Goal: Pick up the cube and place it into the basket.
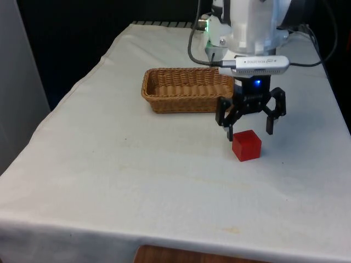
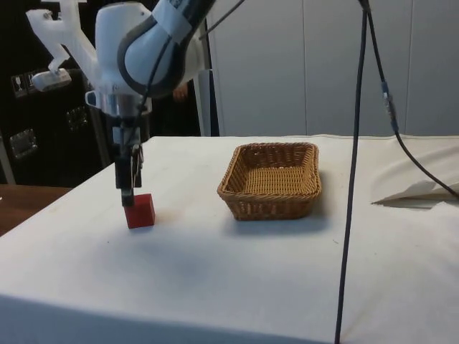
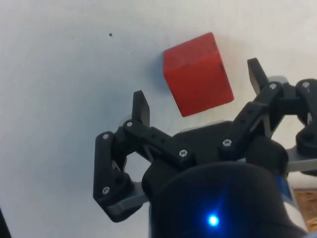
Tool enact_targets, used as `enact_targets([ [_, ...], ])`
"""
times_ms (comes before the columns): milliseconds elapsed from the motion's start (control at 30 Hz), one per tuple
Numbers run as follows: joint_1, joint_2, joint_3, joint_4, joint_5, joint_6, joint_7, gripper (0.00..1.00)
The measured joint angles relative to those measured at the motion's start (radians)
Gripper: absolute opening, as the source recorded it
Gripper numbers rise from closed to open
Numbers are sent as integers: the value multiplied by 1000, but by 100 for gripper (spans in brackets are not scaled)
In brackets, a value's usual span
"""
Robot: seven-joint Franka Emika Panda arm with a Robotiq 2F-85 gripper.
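Cloth (image 1: 137, 181), white and slightly creased, covering the whole table and lying bare on the camera side of the cube. Small red solid cube (image 1: 246, 145) sitting flat on that cloth, one corner turned toward the front camera, resting well apart from the basket and nearer the front camera than it. Black two-finger gripper (image 1: 250, 125) hanging just above and slightly behind the cube, pointing straight down, fingers spread wide, wider than the cube, and holding nothing. Fingertips (image 3: 141, 106) reaching down to about the level of the cube's top face in the front view, one to either side of it; in the wrist view the cube (image 3: 198, 74) lying between the tips. In the side view, the gripper (image 2: 130, 188) standing right over the cube (image 2: 140, 211); contact impossible to judge there. Oblong brown woven wicker basket (image 1: 186, 89) lying beyond the cube and toward the front view's left of it, open side up, nothing inside. Behind the cube, white arm (image 1: 255, 27) rising from the gripper, with black cables (image 2: 355, 143) trailing from it.
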Motion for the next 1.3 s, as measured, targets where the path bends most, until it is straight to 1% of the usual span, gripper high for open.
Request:
enact_targets([
  [167, 0, 25, 0, 1, 0, 27, -30, 100],
  [400, 0, 38, 0, 1, 0, 33, -48, 100],
  [967, 3, 55, 0, -5, -1, 35, -54, 100],
  [1000, 3, 55, 0, -5, -1, 35, -54, 97],
  [1033, 3, 55, 0, -5, -1, 35, -54, 90],
  [1067, 3, 55, 0, -5, -1, 35, -54, 90],
  [1100, 3, 56, 0, -5, -2, 35, -54, 80],
  [1133, 3, 56, 0, -5, -2, 35, -55, 70],
  [1167, 3, 57, 0, -5, -2, 35, -55, 47],
  [1300, 3, 58, 0, -5, -3, 35, -55, 3],
])
